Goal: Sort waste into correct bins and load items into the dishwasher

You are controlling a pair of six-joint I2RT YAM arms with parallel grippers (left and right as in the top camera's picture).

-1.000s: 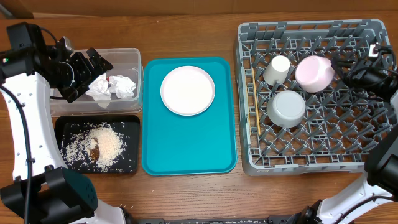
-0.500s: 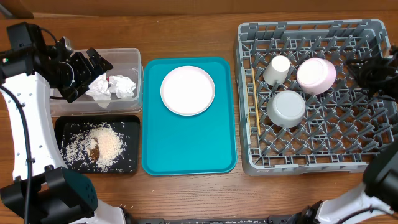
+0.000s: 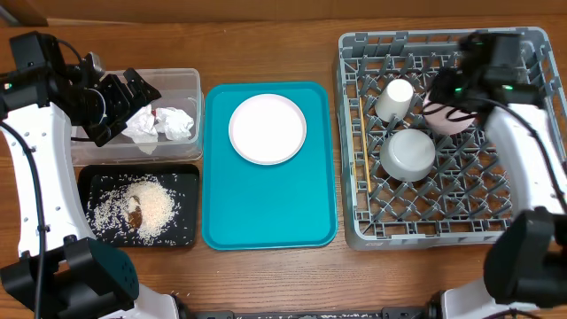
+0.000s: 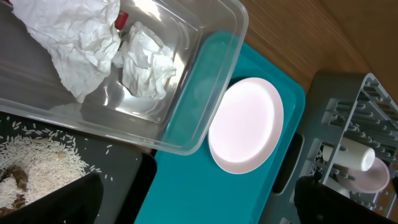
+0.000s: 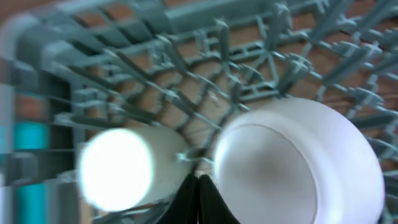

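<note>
overhead: my left pincer [image 3: 133, 93] hangs over the clear tub [image 3: 184, 80] that holds the crumpled napkins [image 3: 168, 122]. my right pincer [image 3: 445, 94] is above the pink bowl [image 3: 443, 120] in the grey dish rack [image 3: 443, 232]. the pale pink plate [image 3: 267, 129] lies on the teal tray [image 3: 266, 213].

left wrist: my fingers [image 4: 59, 202] stand wide apart with nothing between them, and rice [image 4: 37, 163] lies in the black tray [image 4: 127, 180].

right wrist, blurred: my fingers [image 5: 208, 202] are pressed together and empty, pointing between the cream cup [image 5: 118, 165] and the pink bowl.

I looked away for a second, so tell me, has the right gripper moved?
Yes. The right gripper has swung left from the dish rack's right edge to above the pink bowl.
</note>
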